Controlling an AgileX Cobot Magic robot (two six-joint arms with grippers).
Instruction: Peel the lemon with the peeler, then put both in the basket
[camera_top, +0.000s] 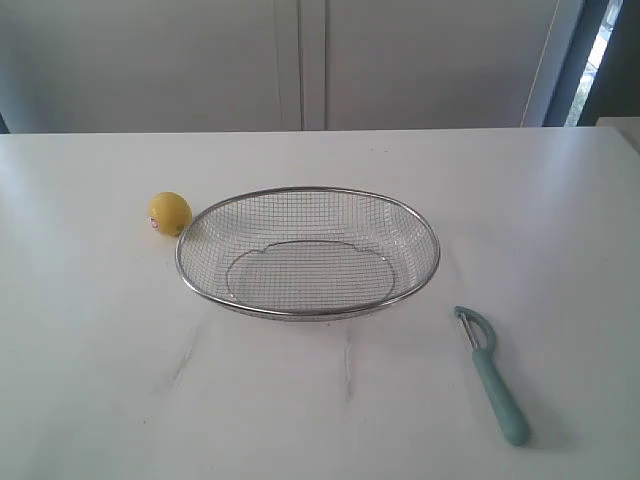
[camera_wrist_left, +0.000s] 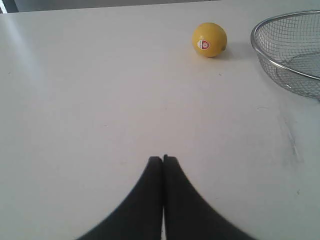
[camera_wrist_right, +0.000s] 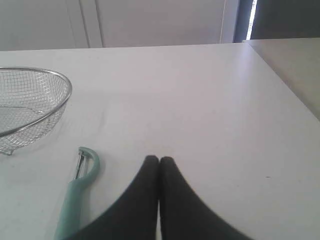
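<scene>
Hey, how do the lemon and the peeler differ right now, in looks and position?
The lemon is round and yellow; the peeler is long, slim and teal. In the exterior view the lemon sits close beside the basket's left end; the peeler lies farther off to its right. Both rest on the table, ungripped.

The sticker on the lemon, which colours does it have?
Red and white, on the yellow lemon. The left wrist view shows it best.
</scene>
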